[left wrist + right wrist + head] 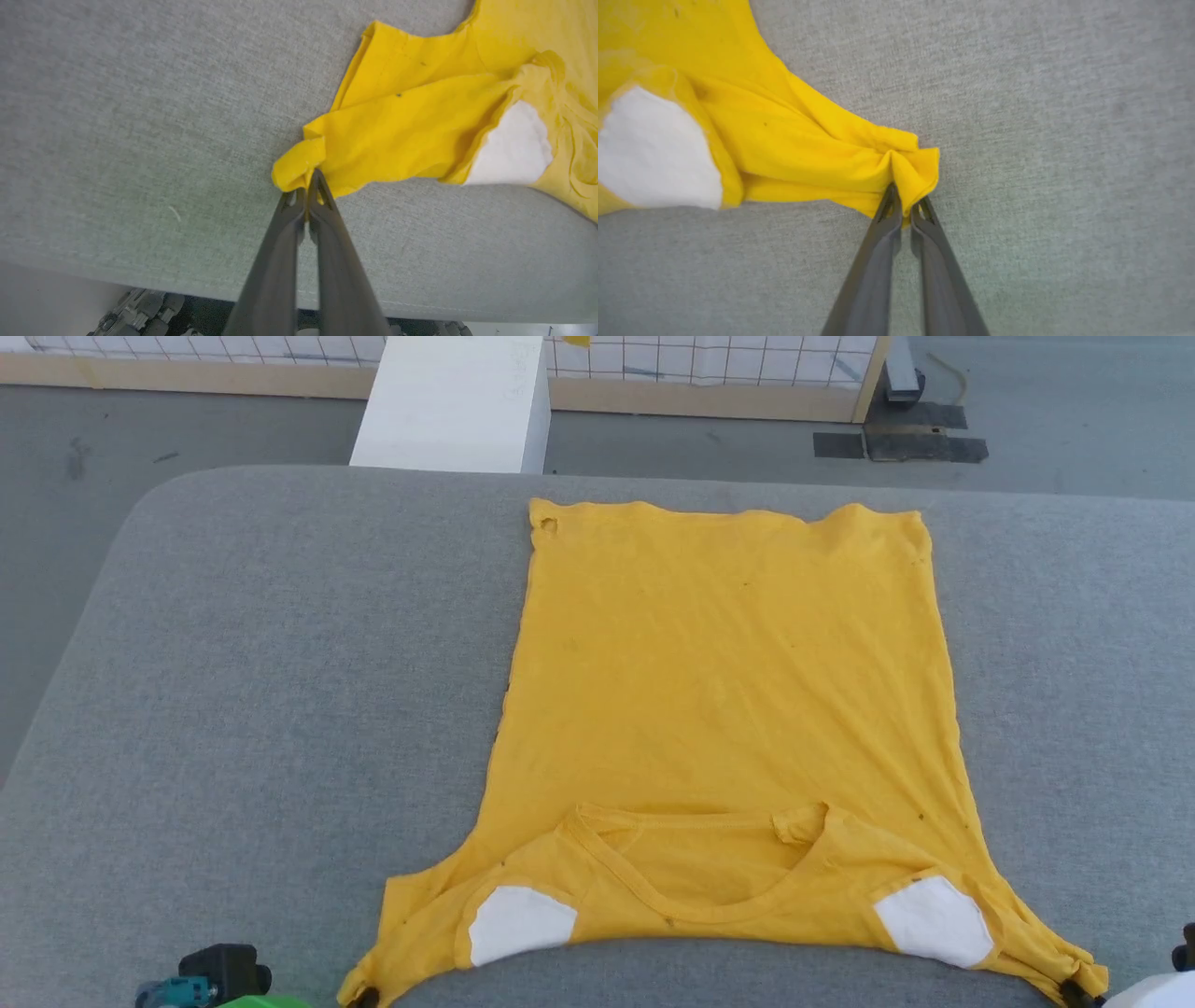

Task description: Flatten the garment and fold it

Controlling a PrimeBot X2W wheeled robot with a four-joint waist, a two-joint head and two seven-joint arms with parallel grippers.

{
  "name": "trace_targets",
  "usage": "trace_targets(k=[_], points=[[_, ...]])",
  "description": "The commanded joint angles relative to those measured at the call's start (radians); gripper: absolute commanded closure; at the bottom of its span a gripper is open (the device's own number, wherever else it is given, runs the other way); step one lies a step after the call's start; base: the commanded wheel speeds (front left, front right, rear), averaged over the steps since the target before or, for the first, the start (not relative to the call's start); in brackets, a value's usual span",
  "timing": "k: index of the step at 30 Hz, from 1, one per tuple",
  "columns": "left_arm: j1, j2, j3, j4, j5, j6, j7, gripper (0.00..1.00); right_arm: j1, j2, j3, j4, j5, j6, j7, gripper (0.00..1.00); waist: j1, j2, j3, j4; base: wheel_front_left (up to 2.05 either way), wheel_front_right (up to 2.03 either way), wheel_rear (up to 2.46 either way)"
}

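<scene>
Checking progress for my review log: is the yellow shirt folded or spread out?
Spread, not folded: the garment lies flat on the grey table, only its near corners bunched.

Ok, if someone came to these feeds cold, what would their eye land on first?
First, the mustard-yellow T-shirt, spread flat in the middle of the grey padded table with its hem on the far side and its neck nearest the robot. Next come two white patches at its near edge, one by the left shoulder and one by the right. Then the left gripper and right gripper, each pinching a sleeve corner.
</scene>
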Motion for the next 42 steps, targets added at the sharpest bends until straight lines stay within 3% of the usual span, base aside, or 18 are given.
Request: trace_targets(k=[1,9,12,18,24,29,34,42], points=[[0.012,-0.004,-0.001,0.004,-0.005,-0.008,-0.009,1.0,-0.001,0.014,0.014,0.005,0.005,-0.001,-0.007,0.0,0.0001,0.0,-0.005,0.003,0.0,0.0,0.0],[0.0,-0.003,-0.009,-0.012,-0.005,-0.022,-0.018,1.0,-0.054,0.014,0.018,-0.214,0.007,-0.001,-0.113,0.0,0.0001,0.0,-0.004,0.024,0.0,0.0,0.0],[-0.013,-0.007,-0.013,-0.012,-0.006,-0.028,-0.024,1.0,-0.126,0.014,0.008,-0.236,-0.004,-0.001,-0.189,0.0,0.0001,0.0,0.007,0.035,0.0,0.0,0.0],[-0.06,-0.021,-0.03,-0.015,-0.007,-0.046,-0.033,1.0,-0.39,0.014,-0.01,-0.105,-0.059,-0.001,-0.369,0.0,0.0001,0.0,0.07,0.076,0.0,0.0,0.0],[-0.13,-0.039,-0.052,-0.001,-0.002,-0.067,-0.045,1.0,-0.675,-0.051,-0.029,0.145,-0.117,-0.001,-0.418,0.0,0.0001,0.0,0.166,0.137,0.0,0.0,0.0],[-0.181,-0.059,-0.07,0.016,-0.001,-0.086,-0.061,1.0,-0.887,-0.14,-0.034,0.326,-0.163,-0.001,-0.337,0.0,0.0001,0.0,0.255,0.189,0.0,0.0,0.0],[-0.228,-0.092,-0.079,0.028,-0.016,-0.113,-0.09,1.0,-1.065,-0.215,-0.058,0.448,-0.201,-0.001,-0.152,0.0,0.0001,0.0,0.344,0.234,0.0,0.0,0.0],[-0.28,-0.124,-0.093,0.044,-0.015,-0.144,-0.138,1.0,-1.213,-0.261,-0.087,0.47,-0.301,-0.001,0.147,0.0,0.0001,0.0,0.447,0.274,0.0,0.0,0.0]])
